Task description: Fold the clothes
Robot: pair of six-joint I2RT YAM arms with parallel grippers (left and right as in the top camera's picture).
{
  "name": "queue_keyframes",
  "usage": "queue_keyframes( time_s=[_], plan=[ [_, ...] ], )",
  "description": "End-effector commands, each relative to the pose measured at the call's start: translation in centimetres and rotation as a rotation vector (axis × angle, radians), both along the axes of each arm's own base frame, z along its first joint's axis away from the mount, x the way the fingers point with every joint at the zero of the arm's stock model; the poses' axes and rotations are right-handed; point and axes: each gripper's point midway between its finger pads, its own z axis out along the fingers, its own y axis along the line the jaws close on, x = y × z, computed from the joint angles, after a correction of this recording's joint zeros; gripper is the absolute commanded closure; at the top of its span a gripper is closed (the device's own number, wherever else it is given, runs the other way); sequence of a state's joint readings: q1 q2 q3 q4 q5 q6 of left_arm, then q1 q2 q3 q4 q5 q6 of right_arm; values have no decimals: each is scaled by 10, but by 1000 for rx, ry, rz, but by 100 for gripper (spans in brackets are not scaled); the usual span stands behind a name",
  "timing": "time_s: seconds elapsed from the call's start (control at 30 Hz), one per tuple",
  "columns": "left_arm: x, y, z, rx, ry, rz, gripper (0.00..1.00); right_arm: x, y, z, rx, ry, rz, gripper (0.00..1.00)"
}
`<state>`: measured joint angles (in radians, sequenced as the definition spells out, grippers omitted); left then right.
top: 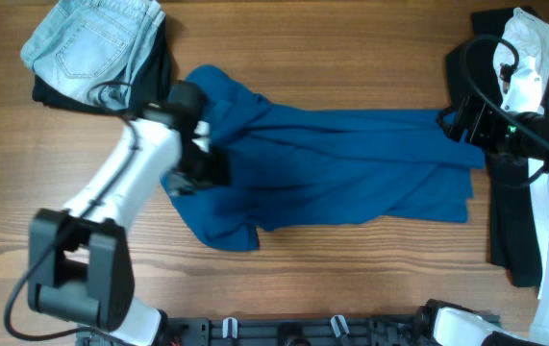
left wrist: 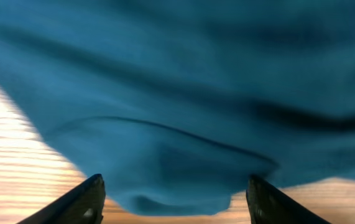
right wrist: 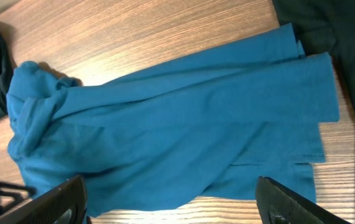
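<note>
Left gripper [left wrist: 174, 183] spread wide, clamping nothing, fold of large rumpled deep-blue cloth shirt [top: 341, 159] bulging between its fingertips, right gripper [right wrist: 170, 186] wide apart, empty, above shirt's opposite end

Brown wood-grain table [top: 351, 58], light apparently even

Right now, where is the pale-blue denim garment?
In the overhead view, the pale-blue denim garment lies at the far left corner of the wooden table, on a black cloth, just beyond the crumpled deep-blue shirt.
</note>
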<state>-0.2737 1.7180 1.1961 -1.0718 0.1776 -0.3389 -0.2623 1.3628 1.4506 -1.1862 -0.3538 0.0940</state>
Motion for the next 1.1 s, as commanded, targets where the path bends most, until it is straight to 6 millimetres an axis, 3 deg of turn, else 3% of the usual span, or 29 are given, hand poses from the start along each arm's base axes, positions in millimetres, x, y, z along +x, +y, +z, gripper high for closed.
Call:
queue_keyframes(
  time_s=[0.0, 0.13, 0.23, 0.57, 0.6, 0.63, 0.67, 0.73, 0.8, 0.97, 1.07],
  plan=[
    [-44, -36, -19, 16, 64, -60, 36, 0, -3, -2, -21, 5, -9, 13],
    [-75, -53, -40, 58, 96, -63, 53, 0, -3, -2, -26, 2, 0, 13],
    [-90, -39, -56, 180, 93, 38, 59, 0, -3, -2, -26, 3, 0, 12],
    [-102, -34, -88, 154, 78, 65, 52, 0, -1, -2, -14, 4, 5, 12],
    [-105, -32, -90, 157, 81, 65, 61, -1, -1, -3, -13, 8, 5, 13],
    [-108, -32, -92, 151, 90, 66, 88, -1, 0, -3, -11, 12, 5, 13],
    [-108, -33, -92, 141, 93, 66, 96, -1, 0, -4, -11, 14, 6, 12],
    [-103, -36, -79, 123, 103, 64, 96, -2, 1, -4, -11, 16, 5, 13],
    [-95, -36, -55, 125, 109, 47, 96, -4, 0, -5, -11, 26, 4, 13],
    [-75, -40, 28, 91, 68, -57, 96, -5, 1, -6, -10, 33, 4, 13],
    [-62, -44, 48, 81, 11, -63, 96, -5, 0, -7, -10, 38, 6, 13]
  ],
)
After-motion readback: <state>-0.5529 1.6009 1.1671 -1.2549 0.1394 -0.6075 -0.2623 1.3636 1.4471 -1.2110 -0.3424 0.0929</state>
